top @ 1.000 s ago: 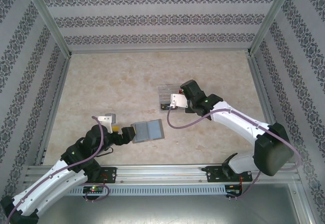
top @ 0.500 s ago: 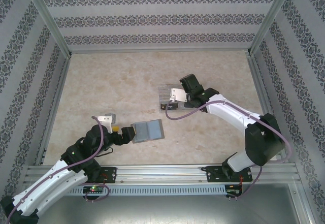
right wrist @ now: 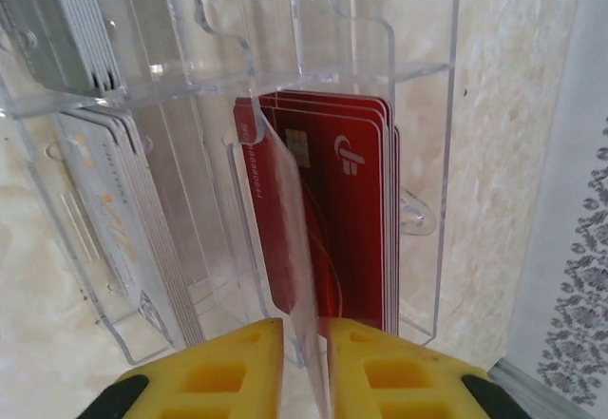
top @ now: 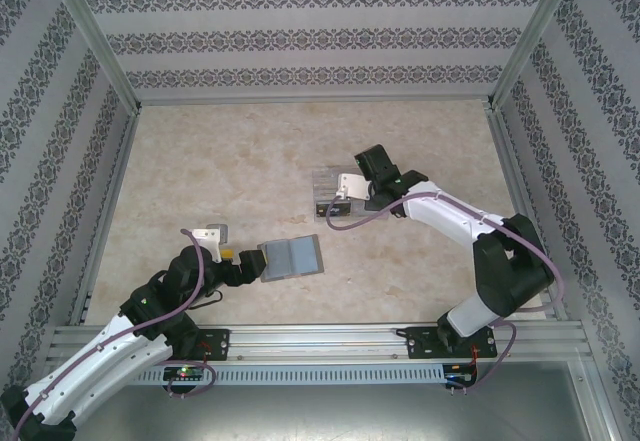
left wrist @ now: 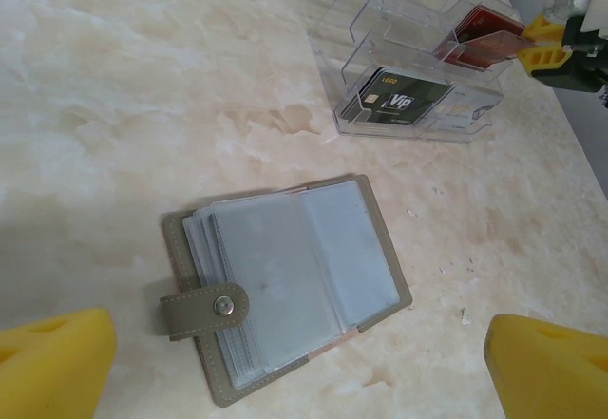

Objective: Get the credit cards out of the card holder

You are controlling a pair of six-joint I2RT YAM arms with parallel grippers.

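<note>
Your right end effector [right wrist: 304,343] reaches into the clear acrylic compartment tray [left wrist: 375,20]. Its yellow foam fingers [right wrist: 218,362] sit close on either side of a thin red plastic card [right wrist: 290,248]. That card stands on edge just in front of the stack of red cards [right wrist: 351,210], apparently so it joins its own colour. Whether the fingers pinch it or only flank it, you cannot tell. A black card [left wrist: 394,103] lies flat in the front compartment and pale grey cards [right wrist: 104,219] fill another. Your left end effector [left wrist: 302,357] hangs wide open at the tab side of the grey bifold card holder [left wrist: 285,286], likely ready to steady it. The holder lies open flat on the marbled tabletop [left wrist: 114,105], apart from the tray, and its clear sleeves look empty.
</note>
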